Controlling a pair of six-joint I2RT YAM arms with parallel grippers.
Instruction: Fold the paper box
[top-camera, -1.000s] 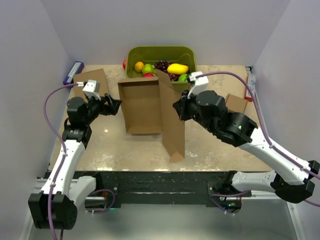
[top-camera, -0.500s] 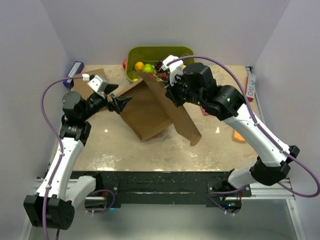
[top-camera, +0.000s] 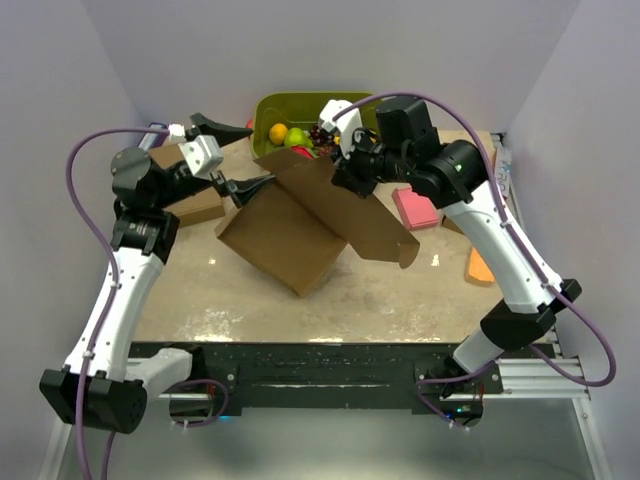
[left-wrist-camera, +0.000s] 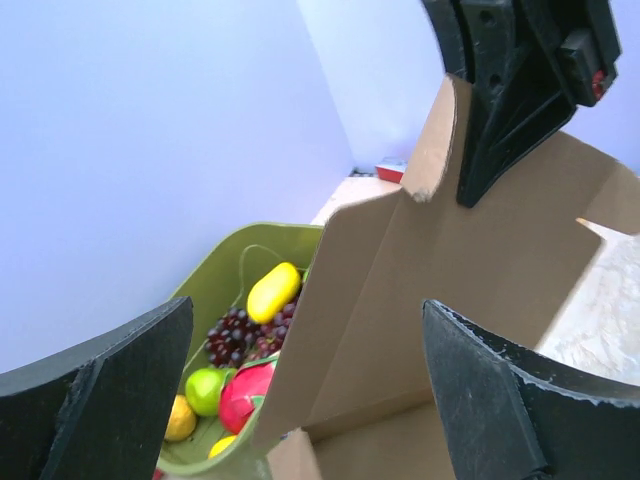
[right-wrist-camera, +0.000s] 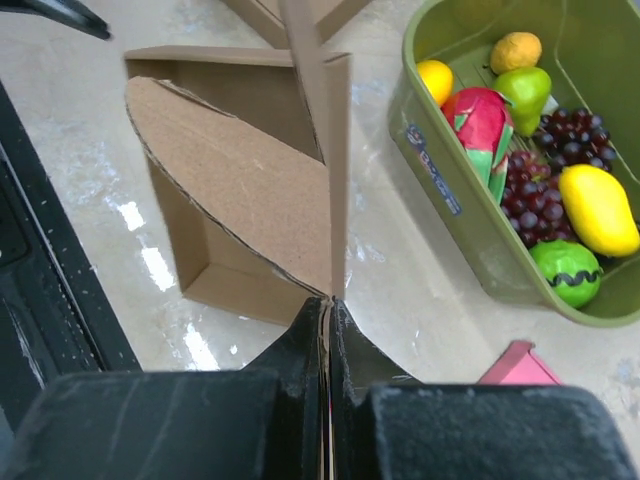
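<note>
**What these views keep from you**

From above, the paper box covers the near side of the green basket. The right gripper is too small and dark there for you to make out its fingertips. The left arm hides part of the flat cardboard. In the left wrist view, the box runs off the bottom and right edges and blocks part of the basket. In the right wrist view, the basket is cut by the right edge, and the pink item sits half behind the gripper's body.

We find the paper box mid-tabletop, the fruit bin behind it, a flat cardboard piece at its left.
</note>
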